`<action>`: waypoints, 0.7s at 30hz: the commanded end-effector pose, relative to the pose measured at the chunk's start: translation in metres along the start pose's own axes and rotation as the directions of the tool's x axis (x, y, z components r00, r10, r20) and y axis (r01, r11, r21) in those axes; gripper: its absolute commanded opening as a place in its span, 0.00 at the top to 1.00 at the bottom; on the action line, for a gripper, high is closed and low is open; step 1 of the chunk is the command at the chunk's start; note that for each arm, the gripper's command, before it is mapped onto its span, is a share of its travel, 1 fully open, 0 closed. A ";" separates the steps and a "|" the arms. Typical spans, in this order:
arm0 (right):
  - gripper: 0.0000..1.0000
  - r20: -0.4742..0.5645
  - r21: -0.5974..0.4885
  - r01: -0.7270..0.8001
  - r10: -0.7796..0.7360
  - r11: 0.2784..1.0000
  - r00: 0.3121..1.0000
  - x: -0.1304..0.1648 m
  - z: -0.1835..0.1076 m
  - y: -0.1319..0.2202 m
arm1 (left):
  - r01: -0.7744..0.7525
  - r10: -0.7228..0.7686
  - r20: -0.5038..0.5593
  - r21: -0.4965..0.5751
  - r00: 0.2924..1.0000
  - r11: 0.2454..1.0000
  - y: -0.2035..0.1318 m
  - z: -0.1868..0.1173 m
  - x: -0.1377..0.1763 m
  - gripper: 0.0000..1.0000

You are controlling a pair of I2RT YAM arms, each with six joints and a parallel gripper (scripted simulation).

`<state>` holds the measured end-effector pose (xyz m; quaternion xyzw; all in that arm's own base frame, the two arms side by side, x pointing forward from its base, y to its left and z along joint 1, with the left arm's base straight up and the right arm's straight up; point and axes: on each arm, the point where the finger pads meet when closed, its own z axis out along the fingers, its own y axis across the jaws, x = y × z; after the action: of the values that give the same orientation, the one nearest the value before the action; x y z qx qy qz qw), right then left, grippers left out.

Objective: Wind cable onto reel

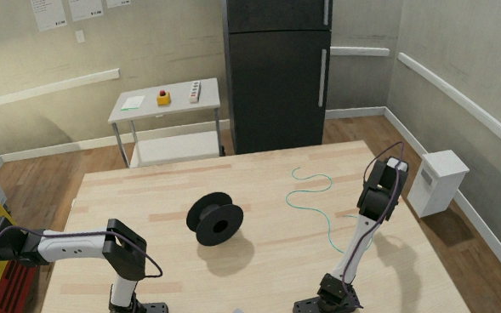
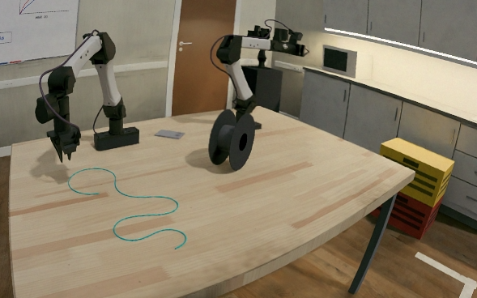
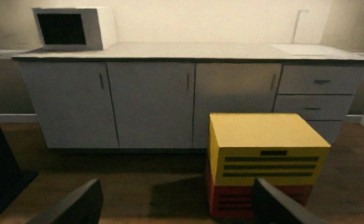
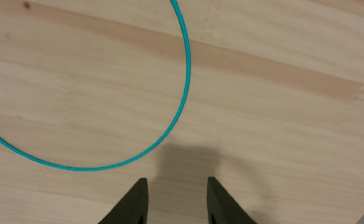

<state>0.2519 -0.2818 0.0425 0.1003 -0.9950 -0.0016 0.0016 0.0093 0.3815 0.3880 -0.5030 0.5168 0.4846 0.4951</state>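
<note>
The black reel [image 1: 205,235] [image 2: 240,159] stands on its flange rims on the table, with no cable on its hub. The thin teal cable [image 1: 332,183] [image 2: 177,205] [image 4: 188,65] lies in loose S-bends on the table, apart from the reel. In the top view the right arm hides part of it. My right gripper [image 2: 66,159] [image 4: 177,187] points down over the table beside the cable's curved end part, its fingers part open and empty. My left gripper [image 3: 177,188] is open and empty, held high and facing away from the table, far from reel and cable.
The wooden table [image 1: 176,255] [image 2: 281,194] carries both arm bases and a small grey flat plate [image 2: 169,134] between them. A yellow crate [image 2: 419,162] [image 3: 263,131] on a red one stands on the floor beyond the table, on the left arm's side.
</note>
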 end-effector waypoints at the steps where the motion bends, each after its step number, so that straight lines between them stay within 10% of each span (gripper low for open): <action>1: 0.70 -0.011 -0.010 0.020 -0.020 1.000 1.000 -0.001 -0.001 0.001 | 0.009 -0.009 0.092 -0.007 0.996 1.000 0.002 -0.010 -0.034 0.25; 21: 0.70 -0.018 -0.022 0.016 -0.016 1.000 1.000 -0.001 0.037 0.001 | 0.009 -0.009 0.092 -0.007 0.996 1.000 0.002 -0.010 -0.034 0.25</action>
<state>0.2495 -0.2792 0.0204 0.1034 -0.9945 -0.0142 0.0109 0.0093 0.3815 0.3880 -0.5030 0.5168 0.4846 0.4951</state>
